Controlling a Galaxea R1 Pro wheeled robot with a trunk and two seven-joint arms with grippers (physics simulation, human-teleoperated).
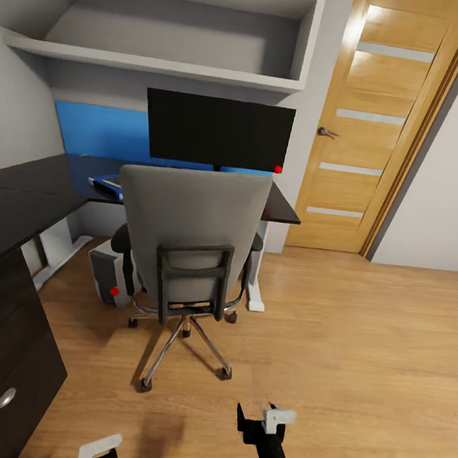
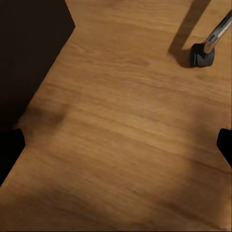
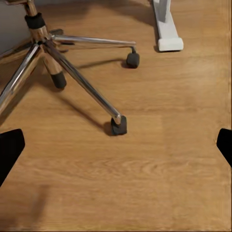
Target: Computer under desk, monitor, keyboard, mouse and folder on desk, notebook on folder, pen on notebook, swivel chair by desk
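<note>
- Centrally, the swivel chair (image 1: 187, 245) stands on the wood floor (image 1: 358, 349), its back toward the camera, tucked against the desk (image 1: 14, 202).
- Monitor (image 1: 217, 131) upright on the desk behind the chair; blue folder (image 1: 108, 184) lies on the desk at the chair's left; computer (image 1: 106, 274) sits under the desk.
- Left gripper (image 1: 92, 454) and right gripper (image 1: 260, 419) hang low above the floor, well short of the chair.
- Both jaws spread apart, empty; a chair castor (image 3: 118, 125) lies ahead of the right jaws.
</note>
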